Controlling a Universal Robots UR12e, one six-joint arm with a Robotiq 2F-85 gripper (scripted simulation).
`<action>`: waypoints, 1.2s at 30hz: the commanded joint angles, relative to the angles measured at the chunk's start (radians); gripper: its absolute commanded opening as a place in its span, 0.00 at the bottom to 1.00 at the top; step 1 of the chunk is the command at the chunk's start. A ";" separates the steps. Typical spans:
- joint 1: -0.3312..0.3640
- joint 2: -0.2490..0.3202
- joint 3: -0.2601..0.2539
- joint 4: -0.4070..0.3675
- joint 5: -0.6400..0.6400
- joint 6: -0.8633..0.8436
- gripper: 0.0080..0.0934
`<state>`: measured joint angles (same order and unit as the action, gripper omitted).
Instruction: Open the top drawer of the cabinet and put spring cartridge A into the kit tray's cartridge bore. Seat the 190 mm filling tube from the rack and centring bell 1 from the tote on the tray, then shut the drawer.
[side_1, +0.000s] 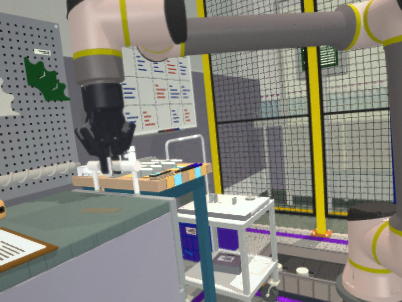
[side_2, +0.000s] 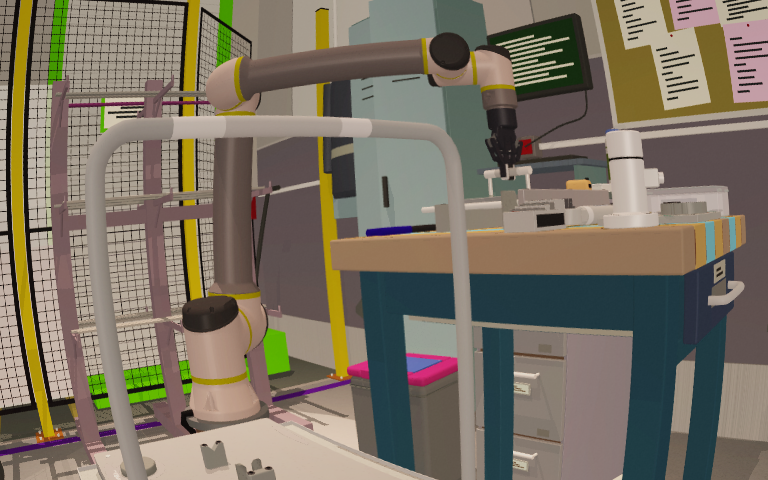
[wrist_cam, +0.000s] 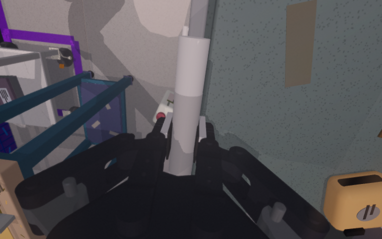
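Note:
A white horizontal bar (side_1: 114, 165) on two short posts is the handle of the top drawer of the cabinet under the grey-green counter. My gripper (side_1: 106, 165) (side_2: 506, 171) (wrist_cam: 183, 132) reaches down from above and is clamped on this bar near its middle. In the wrist camera the bar (wrist_cam: 188, 93) runs straight out between my fingers as a white and grey cylinder. The bench top carries grey blocks, a white tube and a tall white post (side_2: 624, 178). The bench drawer (side_2: 715, 294) with its white handle is closed. The cartridge, filling tube and bell cannot be told apart here.
A grey-green counter (side_1: 75, 220) lies beside the bench, with a clipboard (side_1: 20, 247) on it. A white trolley (side_1: 235, 235) stands by the mesh fence. A pink rack (side_2: 153, 226) stands behind my arm's base. A yellow toaster-like box (wrist_cam: 353, 197) sits on the counter.

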<state>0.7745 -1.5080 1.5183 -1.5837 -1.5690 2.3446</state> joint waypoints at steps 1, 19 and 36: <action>-0.002 -0.002 0.001 0.002 -0.002 -0.001 0.00; -0.020 -0.028 0.028 0.001 -0.002 -0.019 0.00; -0.037 -0.051 0.052 0.000 -0.002 -0.036 0.00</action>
<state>0.7378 -1.5587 1.5710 -1.5852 -1.5691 2.3081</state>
